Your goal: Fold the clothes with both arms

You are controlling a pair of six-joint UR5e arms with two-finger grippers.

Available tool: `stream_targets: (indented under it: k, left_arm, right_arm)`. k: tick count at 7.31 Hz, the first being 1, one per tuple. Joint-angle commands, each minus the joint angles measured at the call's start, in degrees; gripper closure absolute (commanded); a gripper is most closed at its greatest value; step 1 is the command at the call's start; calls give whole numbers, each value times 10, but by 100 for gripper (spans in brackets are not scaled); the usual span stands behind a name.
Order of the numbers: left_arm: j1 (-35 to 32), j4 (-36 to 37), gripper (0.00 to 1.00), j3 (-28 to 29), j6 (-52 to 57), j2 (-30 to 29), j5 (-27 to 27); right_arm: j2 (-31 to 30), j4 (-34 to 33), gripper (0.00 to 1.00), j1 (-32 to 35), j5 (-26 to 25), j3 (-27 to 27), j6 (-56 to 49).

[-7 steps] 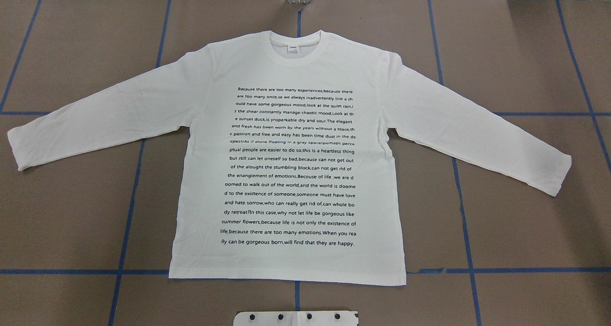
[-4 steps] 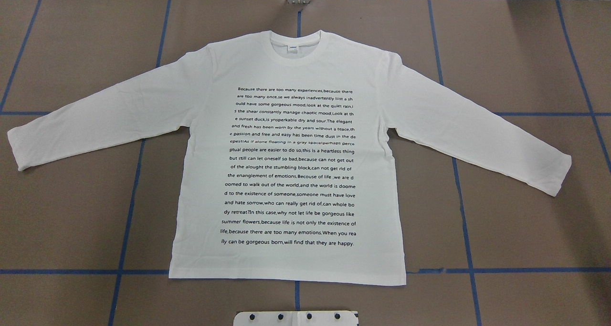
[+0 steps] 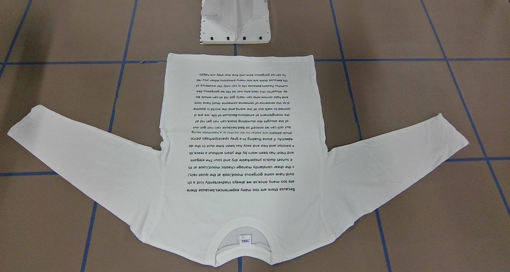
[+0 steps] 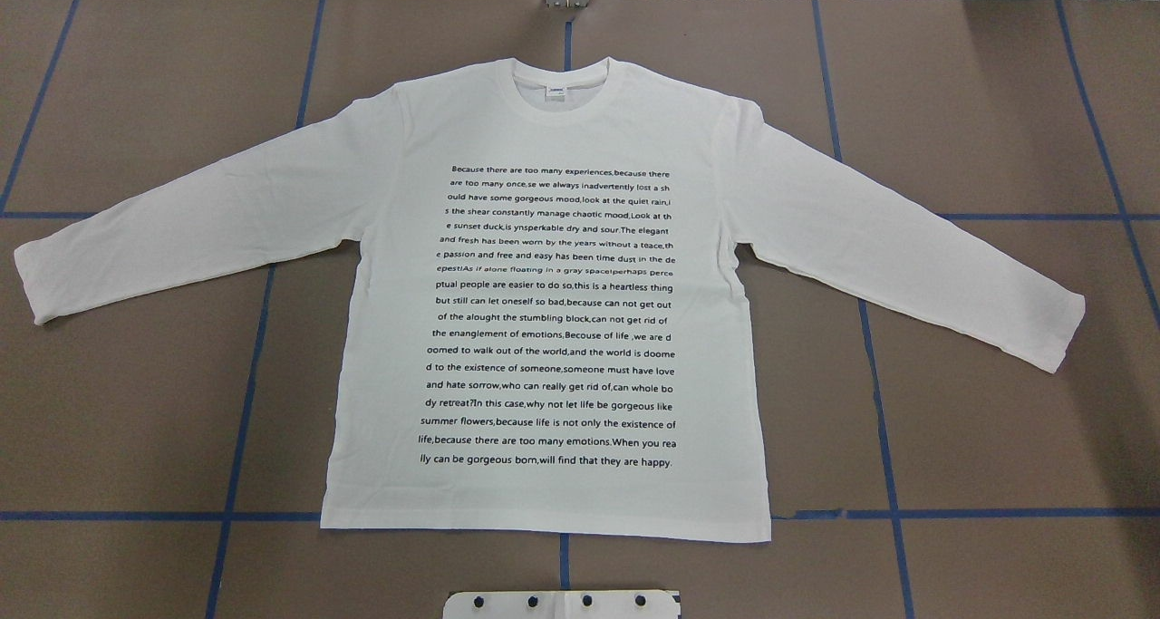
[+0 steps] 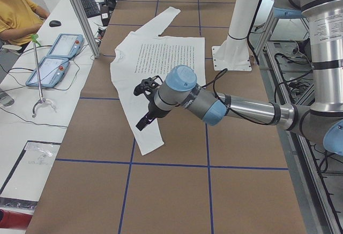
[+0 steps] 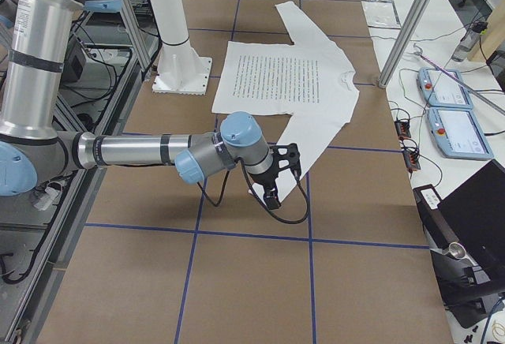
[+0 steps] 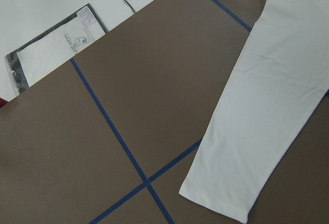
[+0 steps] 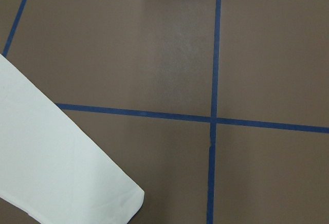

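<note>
White long-sleeved T-shirt (image 4: 553,329) is lying flat on the brown table (image 4: 997,420), printed text up. The hem is nearest the white pedestal (image 3: 235,21), the collar is on the far side, and both sleeves are spread out and slanting back toward the robot. The left gripper (image 5: 140,108) hangs over the left cuff (image 7: 221,193), and the right gripper (image 6: 286,177) is by the right cuff (image 8: 103,193) — neither seems to touch the cloth, though the side views aren't great for that. Can't tell if either claw is spread or pinched — only the side cameras catch them.
</note>
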Motion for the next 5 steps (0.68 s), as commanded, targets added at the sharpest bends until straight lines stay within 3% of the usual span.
stream_targets:
  k: [1, 2, 5]
  left_arm:
    - [0, 5, 0, 2, 3, 2, -1]
    - [0, 5, 0, 2, 3, 5, -1]
    - [0, 3, 0, 2, 3, 6, 0]
  right_arm:
    - [4, 146, 0, -110, -93, -64, 159]
    - [14, 195, 0, -172, -155, -86, 216]
    - [59, 262, 8, -247, -166, -179, 265]
